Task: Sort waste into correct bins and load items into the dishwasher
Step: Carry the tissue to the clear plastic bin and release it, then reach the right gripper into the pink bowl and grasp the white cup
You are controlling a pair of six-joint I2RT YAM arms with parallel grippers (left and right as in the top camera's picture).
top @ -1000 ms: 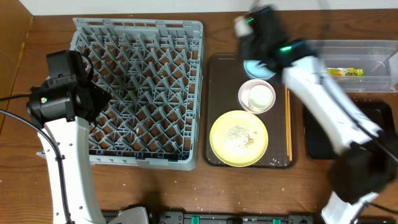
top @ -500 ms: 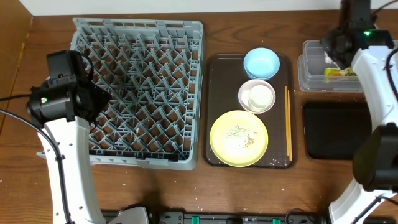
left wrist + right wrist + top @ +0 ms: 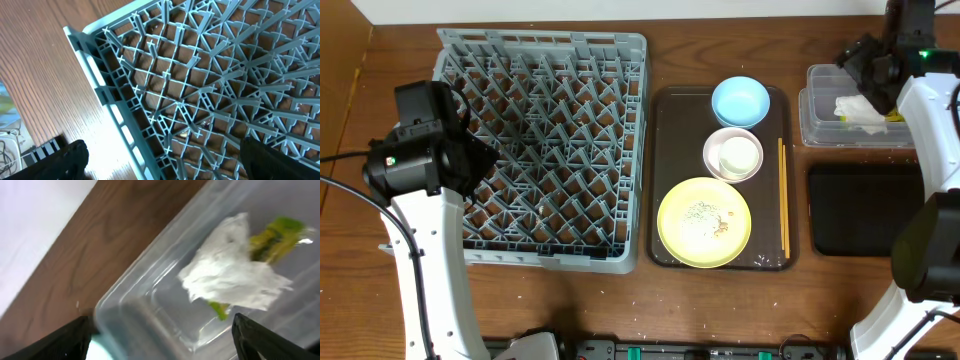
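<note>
White-silver wrapper [image 3: 235, 280] lies in the clear tub [image 3: 135, 315] — directly below the right hand [image 3: 162, 332], whose fingers stand wide apart, holding nothing. Left hand [image 3: 162, 155] — fingers likewise spread, empty — hovers above the rack [image 3: 200, 75] edge.

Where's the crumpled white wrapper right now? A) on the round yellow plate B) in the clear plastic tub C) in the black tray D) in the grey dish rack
B: the crumpled white-silver wrapper on a separate yellow-green one lies inside the clear plastic rectangular tub.
</note>
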